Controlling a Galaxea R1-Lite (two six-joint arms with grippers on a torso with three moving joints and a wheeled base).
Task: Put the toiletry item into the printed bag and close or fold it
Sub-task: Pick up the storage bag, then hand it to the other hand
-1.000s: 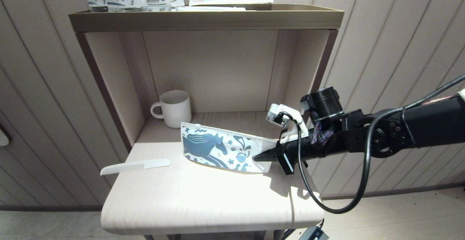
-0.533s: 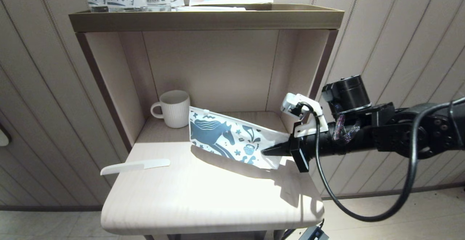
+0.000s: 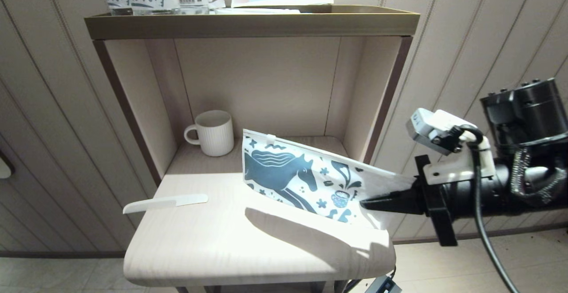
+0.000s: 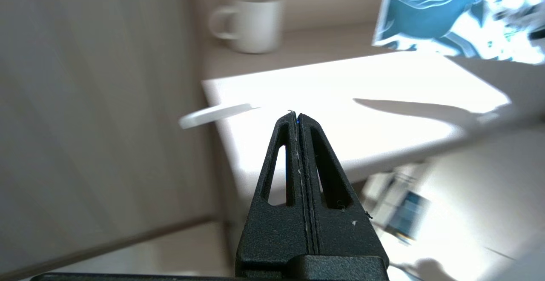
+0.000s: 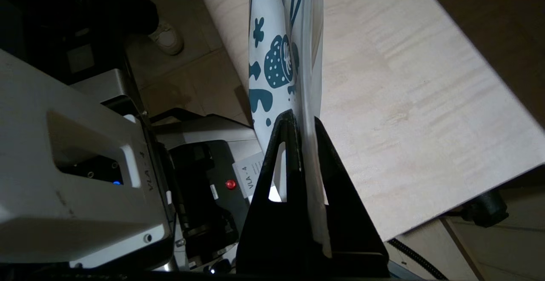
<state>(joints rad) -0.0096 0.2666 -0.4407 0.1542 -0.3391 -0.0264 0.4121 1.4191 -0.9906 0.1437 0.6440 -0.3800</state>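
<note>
Pouch edge pinched, the right tool (image 3: 368, 203) holds the printed bag (image 3: 306, 180) by its right-hand end, tips pressed together on the plastic; the right wrist view shows the film trapped between the two black fingers (image 5: 294, 153). The bag hangs on edge, clear of the counter (image 3: 230, 239), its horse print facing the head camera and its shadow falling on the wood below. Held this way, the bag's closure edge runs along the top, which I judge is meant to offer the mouth for loading. The white comb (image 3: 165, 203) lies flat near the counter's left edge, well apart from the bag, not yet touched. The left tool (image 4: 298, 117), pressed together and empty, hovers off the counter's left front corner, pointing toward the comb, presumably on its way to fetch it. A white mug (image 3: 213, 132) stands at the back of the shelf recess.

Compared with a second ago, the bag has risen off the counter and shifted right and toward the robot; the right arm has drawn back with it. The comb and mug have not moved.
</note>
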